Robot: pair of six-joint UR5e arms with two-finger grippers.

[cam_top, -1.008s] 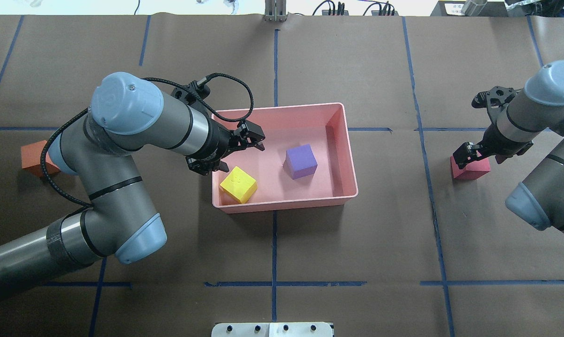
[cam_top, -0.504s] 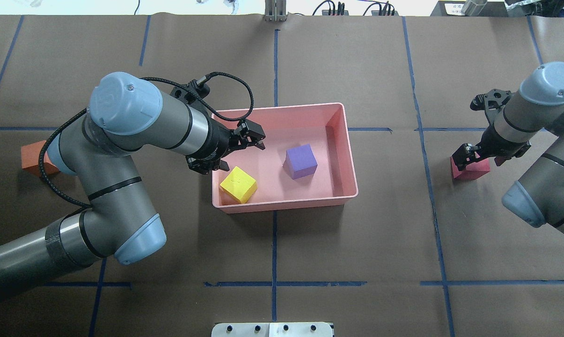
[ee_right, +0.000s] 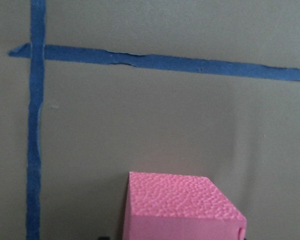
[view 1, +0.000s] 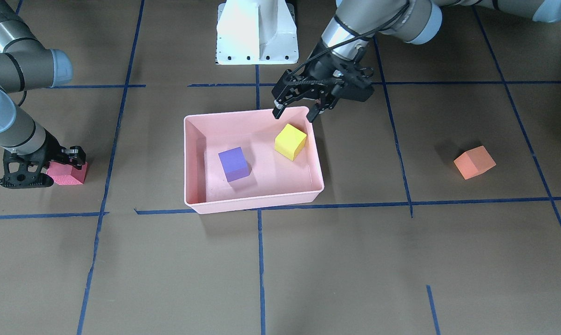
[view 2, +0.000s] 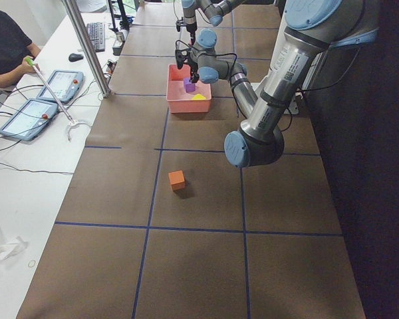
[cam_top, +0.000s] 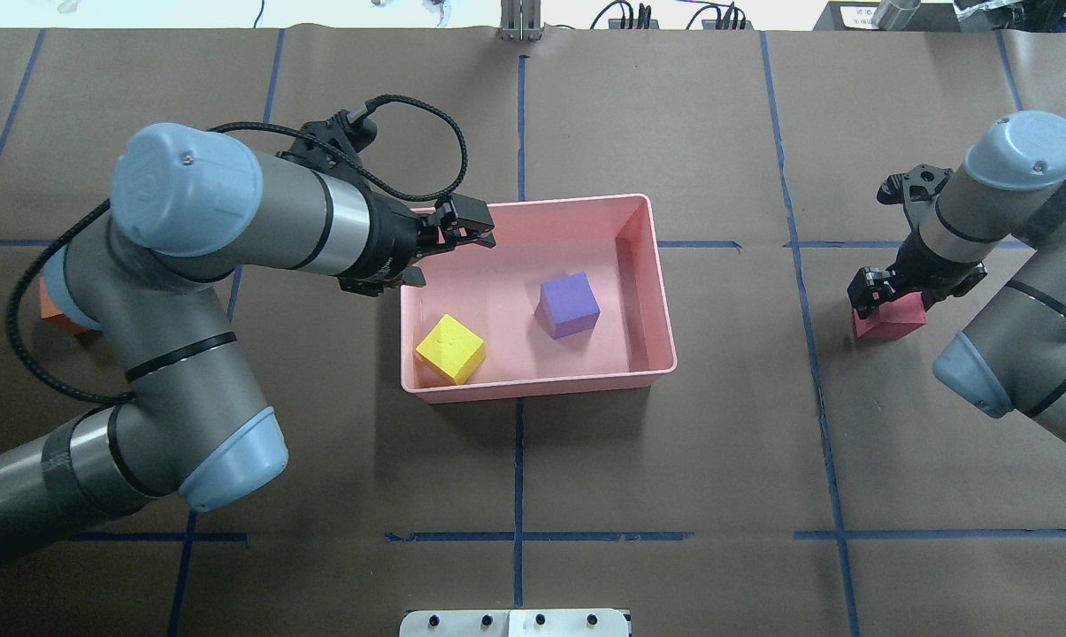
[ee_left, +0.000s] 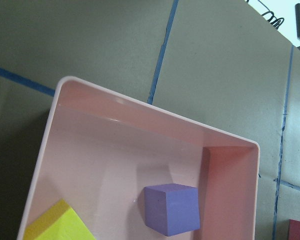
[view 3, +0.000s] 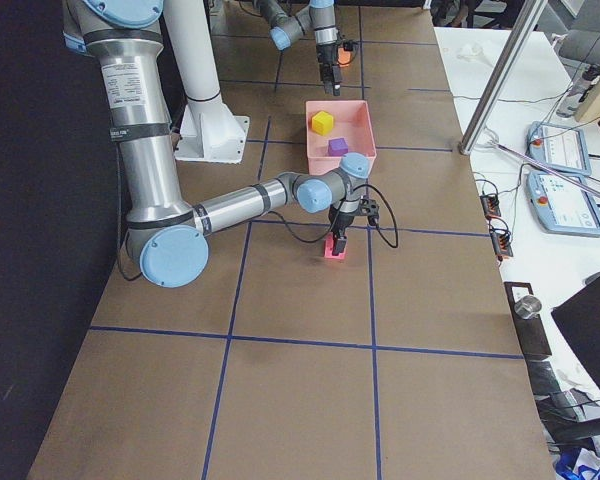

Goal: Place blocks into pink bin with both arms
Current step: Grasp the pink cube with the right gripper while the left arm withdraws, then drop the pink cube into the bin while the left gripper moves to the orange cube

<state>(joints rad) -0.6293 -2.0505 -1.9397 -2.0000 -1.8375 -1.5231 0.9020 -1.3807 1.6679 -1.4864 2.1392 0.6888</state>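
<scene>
The pink bin (cam_top: 661,292) holds the yellow-green block (cam_top: 449,349) and the purple block (cam_top: 568,304). My left gripper (cam_top: 453,261) is open and empty, above the bin's far left corner, away from the yellow-green block (view 1: 290,141). Its wrist view shows the bin (ee_left: 155,107) with the purple block (ee_left: 171,208). The red block (cam_top: 889,323) sits on the table to the bin's right. My right gripper (cam_top: 897,296) is open, with a jaw on either side of the red block (ee_right: 180,207). The orange block (view 1: 474,162) lies alone on the table, largely hidden behind my left arm in the overhead view.
Brown paper with blue tape lines (cam_top: 518,535) covers the table. The white pedestal base (view 1: 257,32) stands at the robot's side. An operator's table with tablets (view 2: 46,100) runs along the far side.
My left arm has risen, lifting the open gripper higher above the bin's far left corner. My right gripper shifted slightly over the red block.
</scene>
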